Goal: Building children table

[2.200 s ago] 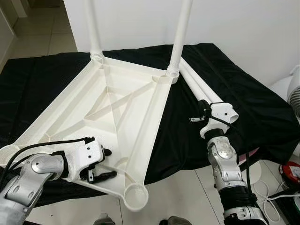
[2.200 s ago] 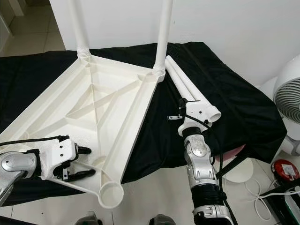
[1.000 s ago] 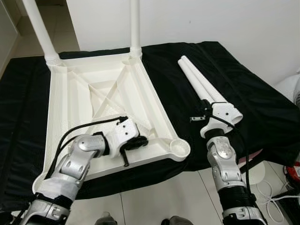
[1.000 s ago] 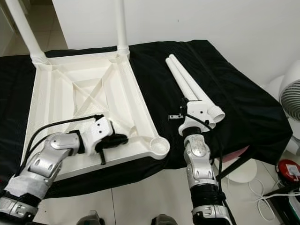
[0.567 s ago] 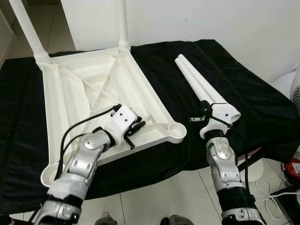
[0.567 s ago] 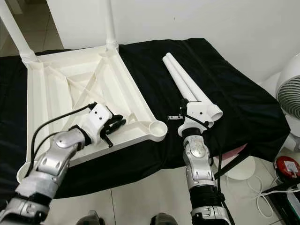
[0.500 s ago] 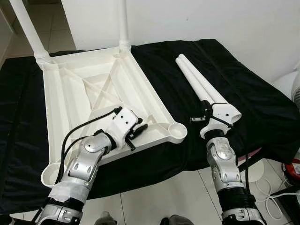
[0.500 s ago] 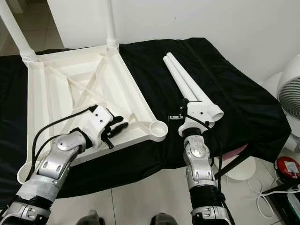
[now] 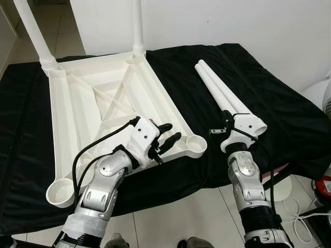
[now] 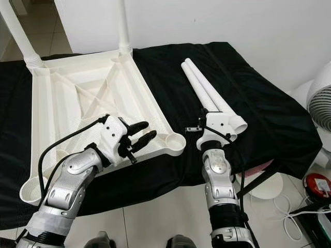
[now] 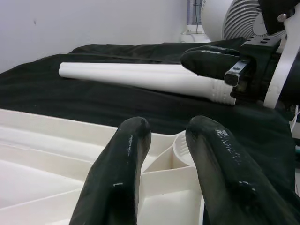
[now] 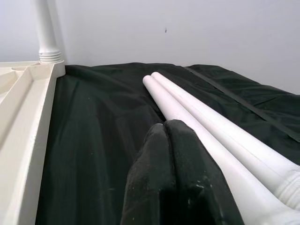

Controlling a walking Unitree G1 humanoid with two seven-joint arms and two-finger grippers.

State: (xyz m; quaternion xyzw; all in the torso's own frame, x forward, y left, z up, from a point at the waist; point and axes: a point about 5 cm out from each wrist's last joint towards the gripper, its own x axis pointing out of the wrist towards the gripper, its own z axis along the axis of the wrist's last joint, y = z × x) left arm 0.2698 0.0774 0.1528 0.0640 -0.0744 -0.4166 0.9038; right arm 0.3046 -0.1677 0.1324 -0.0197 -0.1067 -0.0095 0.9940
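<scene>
Lying upside down on a black cloth [image 9: 289,119], the white plastic tabletop [image 9: 77,119] shows its ribbed underside: raised edges, diagonal braces crossing in the middle and a round socket at each corner. Two white legs stand screwed into the far sockets, the far left leg [image 9: 35,36] and the far right leg [image 9: 137,26], and both are cut off by the top of the head views. The near right socket [image 9: 196,145] and the near left socket [image 9: 59,192] are open cups with nothing in them.

Just beside the near right socket, over the tabletop's near edge, the left gripper [image 9: 166,139] hovers with its two black fingers [image 11: 213,154] spread a little apart and nothing between them; whether they touch the plastic cannot be told.

To the right of the tabletop, two loose white legs [image 9: 220,93] lie side by side on the cloth, touching along their length, threaded ends toward the robot. The right gripper [image 12: 171,154] rests by those near ends with its fingers pressed together and nothing between them; its white wrist housing [image 9: 247,125] hides part of the legs in the head views. A white fan [image 10: 320,101], cut off by the frame, stands beyond the cloth's right edge.
</scene>
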